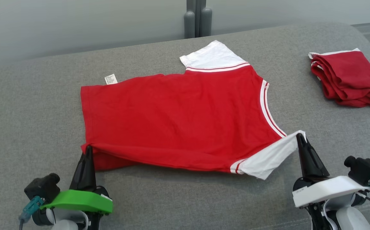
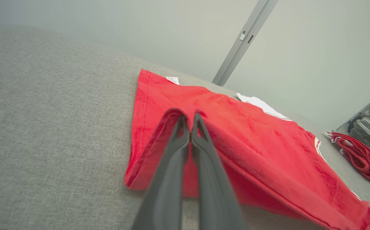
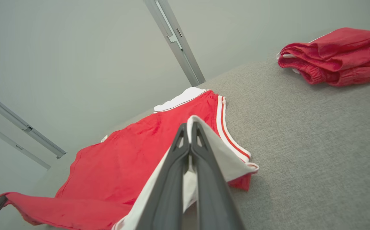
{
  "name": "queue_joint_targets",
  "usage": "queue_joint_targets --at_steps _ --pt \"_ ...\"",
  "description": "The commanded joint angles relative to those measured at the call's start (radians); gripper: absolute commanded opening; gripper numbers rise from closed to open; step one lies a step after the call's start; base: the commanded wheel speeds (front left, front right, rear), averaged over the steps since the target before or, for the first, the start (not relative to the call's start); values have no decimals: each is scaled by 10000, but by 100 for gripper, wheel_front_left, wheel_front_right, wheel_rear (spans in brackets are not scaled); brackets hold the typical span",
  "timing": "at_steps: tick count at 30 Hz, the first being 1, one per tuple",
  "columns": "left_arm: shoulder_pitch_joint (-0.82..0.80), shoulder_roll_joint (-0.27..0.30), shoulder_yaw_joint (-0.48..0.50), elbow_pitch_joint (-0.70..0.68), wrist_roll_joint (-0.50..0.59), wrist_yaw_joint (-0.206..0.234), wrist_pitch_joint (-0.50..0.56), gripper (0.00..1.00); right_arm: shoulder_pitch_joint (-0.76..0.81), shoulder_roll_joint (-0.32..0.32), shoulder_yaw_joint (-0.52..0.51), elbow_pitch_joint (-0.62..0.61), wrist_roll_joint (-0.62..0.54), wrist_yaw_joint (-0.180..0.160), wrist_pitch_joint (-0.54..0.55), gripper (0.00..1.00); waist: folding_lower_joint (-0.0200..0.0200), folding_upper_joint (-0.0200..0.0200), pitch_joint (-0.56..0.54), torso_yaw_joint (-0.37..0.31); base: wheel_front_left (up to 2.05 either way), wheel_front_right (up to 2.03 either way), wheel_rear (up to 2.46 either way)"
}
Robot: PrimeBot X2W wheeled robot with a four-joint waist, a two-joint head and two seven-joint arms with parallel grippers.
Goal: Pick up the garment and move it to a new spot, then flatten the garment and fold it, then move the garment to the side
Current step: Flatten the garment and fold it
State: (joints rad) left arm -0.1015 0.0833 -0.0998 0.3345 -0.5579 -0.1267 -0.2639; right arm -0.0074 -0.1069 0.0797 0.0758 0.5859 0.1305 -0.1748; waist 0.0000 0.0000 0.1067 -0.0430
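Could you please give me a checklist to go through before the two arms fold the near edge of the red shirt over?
1. Left gripper shut on the red shirt at its hem corner: ok.
2. Right gripper shut on the near white sleeve: ok.
3. Near edge raised off the grey upholstered surface between the grips: ok.
4. Far white sleeve and far edge lying flat: ok.
5. Folded red garment apart from the shirt, to its right: ok.
6. Both cloth layers caught in each grip: cannot tell.
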Motion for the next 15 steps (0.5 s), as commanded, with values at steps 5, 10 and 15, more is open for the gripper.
queue_joint_targets --at_steps 5,10,15 --pt "-719 -20 222 458 118 59 0 0 -969 -120 47 421 -26 4 -154 0 0 0 369 29 0 0 0" --pt "-1376 -31 124 1135 175 44 3 0 -2174 -225 171 1488 142 4 -100 0 0 0 681 9 0 0 0" --pt "-2247 -69 -21 1856 215 11 2 0 -3656 -359 537 3189 267 4 -224 0 0 0 1020 120 0 0 0"
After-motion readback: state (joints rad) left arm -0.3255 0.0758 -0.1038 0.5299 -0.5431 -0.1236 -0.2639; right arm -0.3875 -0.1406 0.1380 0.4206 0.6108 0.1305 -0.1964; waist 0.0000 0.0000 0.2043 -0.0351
